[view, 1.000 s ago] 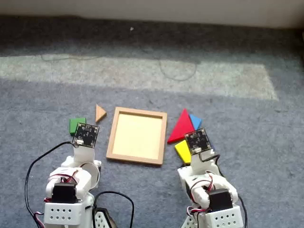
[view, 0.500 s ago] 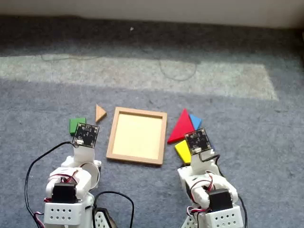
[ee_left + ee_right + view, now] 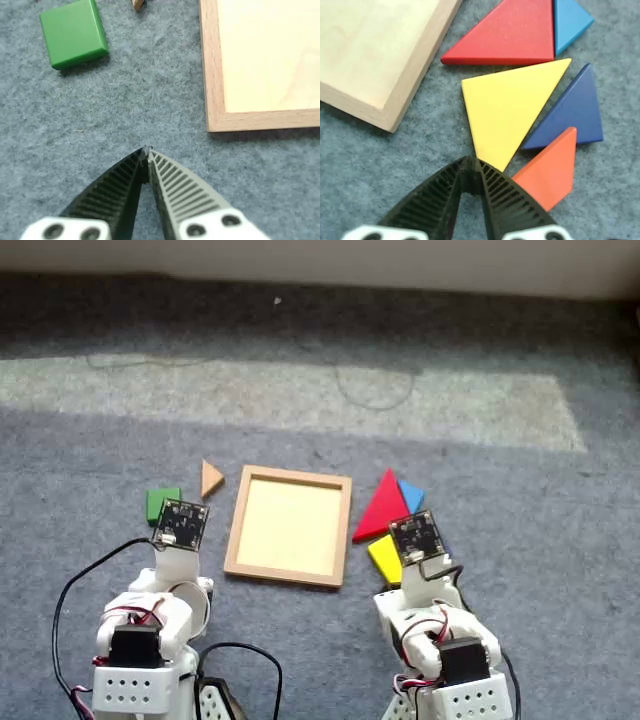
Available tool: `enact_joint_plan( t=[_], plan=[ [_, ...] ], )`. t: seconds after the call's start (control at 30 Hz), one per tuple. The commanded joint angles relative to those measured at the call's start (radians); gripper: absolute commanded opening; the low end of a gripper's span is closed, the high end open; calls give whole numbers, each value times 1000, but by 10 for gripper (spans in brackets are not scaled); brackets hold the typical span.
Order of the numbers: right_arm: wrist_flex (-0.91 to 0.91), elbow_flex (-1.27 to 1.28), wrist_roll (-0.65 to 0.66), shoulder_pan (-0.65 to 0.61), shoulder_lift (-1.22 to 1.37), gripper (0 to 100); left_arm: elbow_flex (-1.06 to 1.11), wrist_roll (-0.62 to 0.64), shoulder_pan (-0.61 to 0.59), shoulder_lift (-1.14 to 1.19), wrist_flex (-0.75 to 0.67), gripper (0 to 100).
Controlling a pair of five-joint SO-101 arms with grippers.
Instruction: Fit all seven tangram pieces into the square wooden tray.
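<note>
Tray [image 3: 284, 576], square, wooden, empty, lies on grey carpet [image 3: 520, 540] btwn the two arms. All 7 pcs lie outside it.

R of tray, in a cluster:
- red triangle [image 3: 512, 35], largest, nearest the tray edge
- yellow triangle [image 3: 510, 110] just beside red's near edge
- dark blue pc [image 3: 575, 117] along yellow's side
- orange parallelogram [image 3: 550, 172] against dark blue
- light blue pc [image 3: 570, 20] touching red

L of tray: green square [image 3: 74, 33], and a small tan triangle [image 3: 210, 478] near the far corner.

Left gripper [image 3: 145, 152] closed, holds nothing, over bare carpet by the tray's near corner. Right gripper [image 3: 470, 165] closed, holds nothing, at yellow's near tip.
</note>
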Motion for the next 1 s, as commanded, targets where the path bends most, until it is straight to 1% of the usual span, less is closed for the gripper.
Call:
enact_joint_plan(
  t=[0.0, 0.27, 0.47, 0.6, 0.67, 0.8, 0.83, 0.9, 0.97],
  plan=[
    [2, 150, 9, 13, -16, 20, 19, 6, -2, -44, 3, 7],
    [2, 150, 9, 13, -16, 20, 19, 8, 1, -44, 3, 7],
    [2, 150, 9, 13, -16, 20, 19, 8, 70, -44, 0, 7],
    [2, 150, 9, 13, -16, 20, 19, 5, 65, -44, -2, 7],
    [2, 150, 9, 13, -16, 20, 15, 3, 36, -44, -2, 6],
    [2, 150, 9, 18, -16, 20, -35, -2, -88, -44, -2, 7],
    [2, 150, 9, 19, -16, 20, -58, -25, -102, -44, -2, 7],
    [2, 150, 9, 38, -16, 20, -99, -120, -113, -44, 2, 6],
    [2, 147, 9, 99, -16, 20, -131, -186, -105, -44, -2, 6]
  ],
)
